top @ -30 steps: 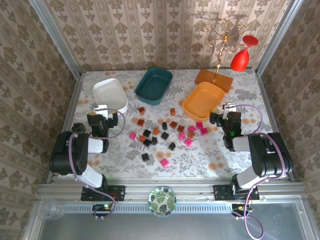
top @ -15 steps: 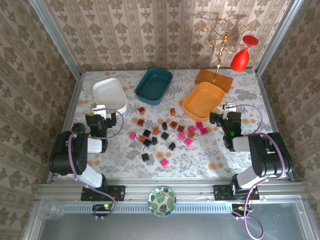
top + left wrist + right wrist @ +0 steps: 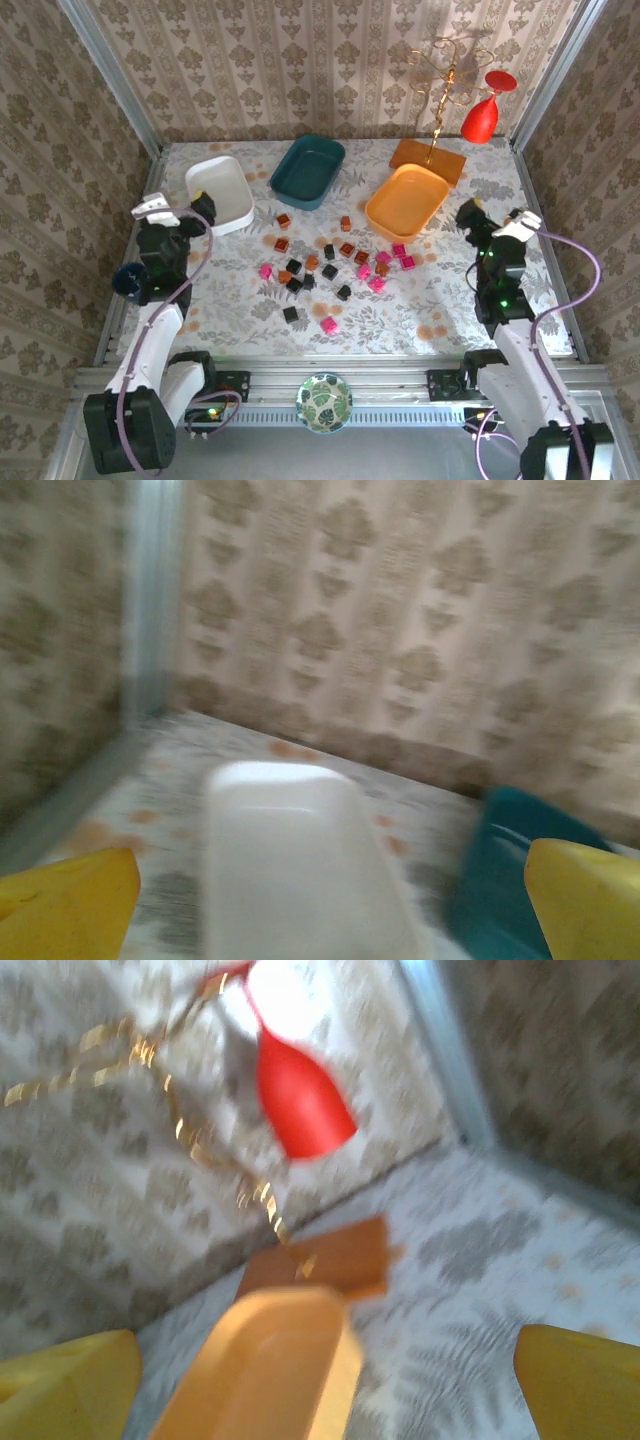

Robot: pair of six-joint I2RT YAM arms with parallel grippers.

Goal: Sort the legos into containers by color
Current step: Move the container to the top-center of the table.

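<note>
**Legos.** The legos [image 3: 329, 271] are scattered loose on the table [image 3: 450, 300], mid-table between the two arms. Pink, black and brown-orange bricks are mixed together. No brick is held and none is seen inside a tub, so the sort is judged not yet started. The central spread is judged to be within reach of either arm.

**Containers.** Three tubs are set in a row beyond the bricks: the white tub [image 3: 222, 192] on the left, the teal tub [image 3: 308, 170] in the middle and the orange tub [image 3: 405, 202] on the right. All three are seen to be empty. One tub per colour is presumably intended; which colour belongs in which tub cannot be told.

**Claws.**
- The left claw [image 3: 180, 210] is held above the table near the white tub, with its jaws spread wide and nothing between them.
- The right claw [image 3: 497, 220] is held just beside the orange tub, likewise spread wide and empty.

Both wrist views are blurred, so fine detail cannot be read from them.
</note>
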